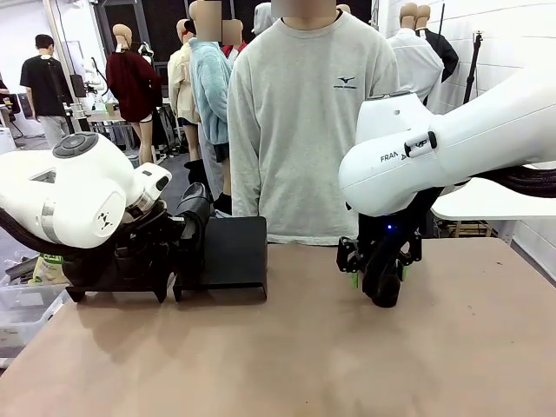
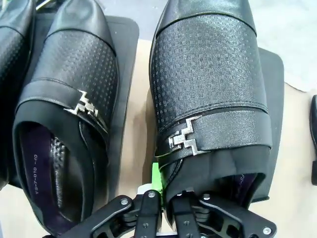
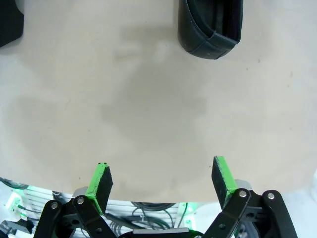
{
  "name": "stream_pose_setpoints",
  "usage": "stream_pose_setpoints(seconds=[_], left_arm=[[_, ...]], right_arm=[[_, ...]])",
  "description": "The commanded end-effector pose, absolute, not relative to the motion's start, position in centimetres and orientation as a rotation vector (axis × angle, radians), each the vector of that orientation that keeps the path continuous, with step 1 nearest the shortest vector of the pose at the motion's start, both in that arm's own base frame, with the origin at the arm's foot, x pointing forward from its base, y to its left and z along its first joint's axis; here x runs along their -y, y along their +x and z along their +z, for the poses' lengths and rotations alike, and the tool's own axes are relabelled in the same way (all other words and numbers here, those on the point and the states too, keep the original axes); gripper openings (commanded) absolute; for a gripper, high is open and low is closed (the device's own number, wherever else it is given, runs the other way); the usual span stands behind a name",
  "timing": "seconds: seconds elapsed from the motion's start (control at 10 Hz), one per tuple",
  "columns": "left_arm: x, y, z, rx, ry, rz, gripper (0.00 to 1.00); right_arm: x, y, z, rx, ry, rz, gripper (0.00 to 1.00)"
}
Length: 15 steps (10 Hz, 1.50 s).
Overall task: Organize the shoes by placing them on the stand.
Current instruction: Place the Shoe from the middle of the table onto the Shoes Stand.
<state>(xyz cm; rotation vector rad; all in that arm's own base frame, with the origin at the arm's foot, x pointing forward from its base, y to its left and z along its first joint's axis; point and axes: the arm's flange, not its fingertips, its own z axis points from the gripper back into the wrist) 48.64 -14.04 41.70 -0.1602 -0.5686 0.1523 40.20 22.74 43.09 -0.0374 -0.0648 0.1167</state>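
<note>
Left gripper [image 2: 171, 206] clamped on a shoe [image 2: 208, 94] at its heel rim — shoe hangs ahead of the fingers over the stand [image 1: 233, 252], second shoe [image 2: 67, 119] beside it. Lower it square and flat, then release. Right gripper [image 3: 162, 184] wide open, holding nothing — last shoe [image 3: 210, 29] ahead.

"FRA" on the right arm [image 1: 434, 148]

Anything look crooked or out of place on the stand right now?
Nothing stands out. In the left wrist view, the left gripper is shut on the heel rim of a shoe held over a stand pad, parallel to the neighbouring shoe. The right gripper is open over bare table.
</note>
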Motion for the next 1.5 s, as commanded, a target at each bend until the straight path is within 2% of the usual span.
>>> stream_pose_setpoints(seconds=[0.0, 0.7, 1.2, 1.4], left_arm=[[14.8, 49.0, 42.5, 0.558, -0.142, 0.171, 0.0], [15.0, 49.2, 41.1, 0.466, -0.129, 0.19, 0.02], [15.1, 49.6, 40.9, 0.466, -0.125, 0.125, 0.99], [15.4, 49.4, 41.6, 0.486, -0.129, 0.13, 1.0]], right_arm=[[-22.8, 40.1, 43.2, 0.058, -0.042, 0.108, 1.0], [-22.8, 40.1, 43.2, 0.058, -0.042, 0.108, 1.0], [-22.8, 40.1, 43.2, 0.058, -0.042, 0.108, 1.0], [-22.8, 40.1, 43.2, 0.058, -0.042, 0.108, 1.0]])
